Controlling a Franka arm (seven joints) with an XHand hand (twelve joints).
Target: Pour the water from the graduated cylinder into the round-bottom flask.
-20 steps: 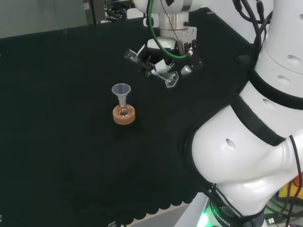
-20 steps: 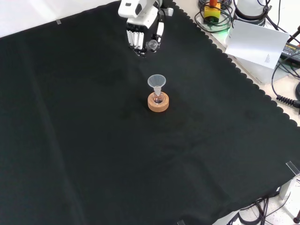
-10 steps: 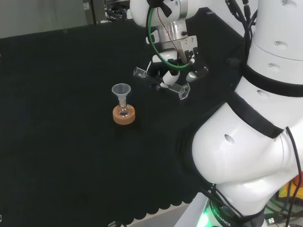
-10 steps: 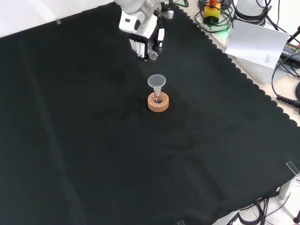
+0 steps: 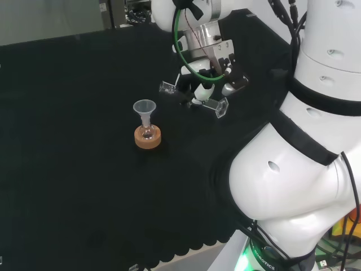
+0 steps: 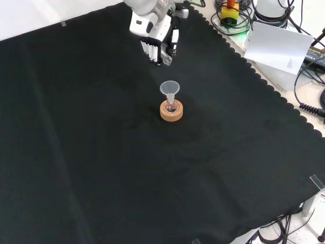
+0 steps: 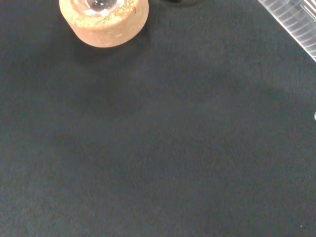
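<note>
Hand [image 5: 210, 84] fingers are curled round the cylinder [image 5: 192, 98], which is held nearly level above the surface [image 5: 67, 113], its mouth aimed at the funnel [image 5: 144, 107] but short of it. Funnel sits in the flask [image 5: 147, 133], and the flask rests on a cork ring [image 5: 148, 138]. Risk: tipping further before the mouth is over the funnel would likely spill water onto the cloth. Risk: a low approach could strike the funnel rim and topple funnel or flask. Nothing stands between cylinder and funnel; cables and paper [image 6: 279, 48] lie well apart, beyond the cloth edge.
</note>
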